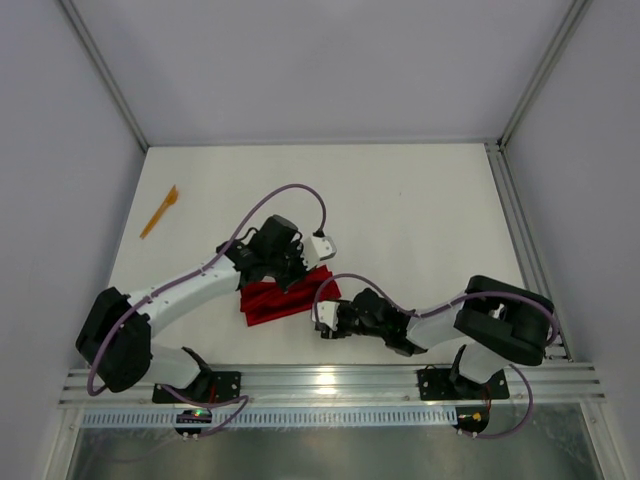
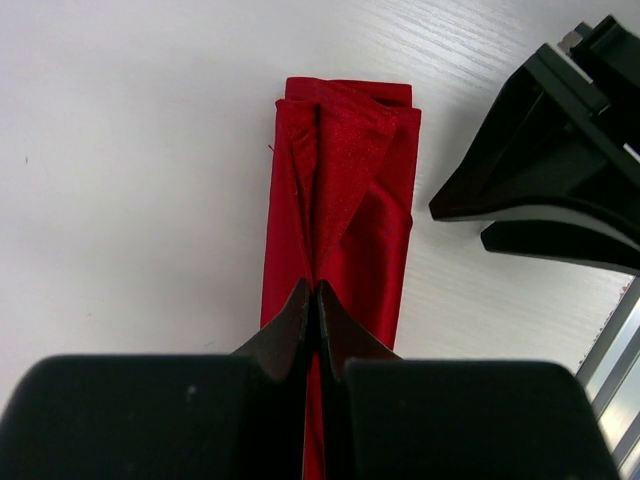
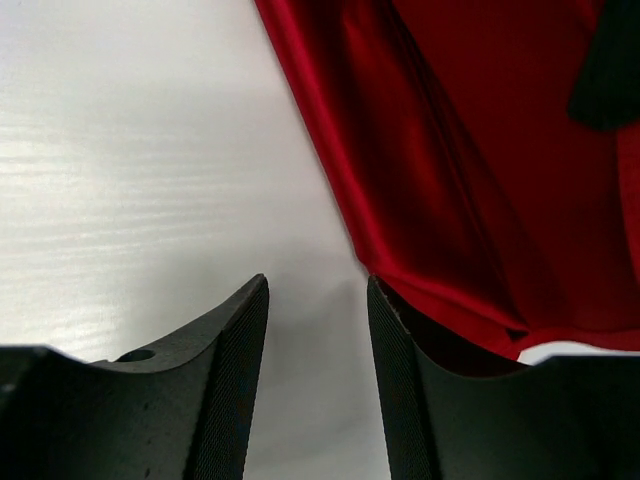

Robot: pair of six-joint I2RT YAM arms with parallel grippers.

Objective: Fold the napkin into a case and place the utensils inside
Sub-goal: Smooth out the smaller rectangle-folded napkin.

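Left pincer [image 2: 316,300] pinches the folded napkin [image 2: 345,200], hiding its near end; right pincer [image 3: 317,288] stands spread beside it.

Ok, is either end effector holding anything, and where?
The left end effector is shut on the napkin, pinching its central fold near the middle of its length. The right end effector stands open beside it, holding nothing.

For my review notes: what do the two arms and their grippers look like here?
The left arm and right arm have white links and bulky black joint housings. A thin purple cable loops along each. The left gripper and right gripper are matte black, with wedge-shaped fingers whose inner faces are finely ribbed.
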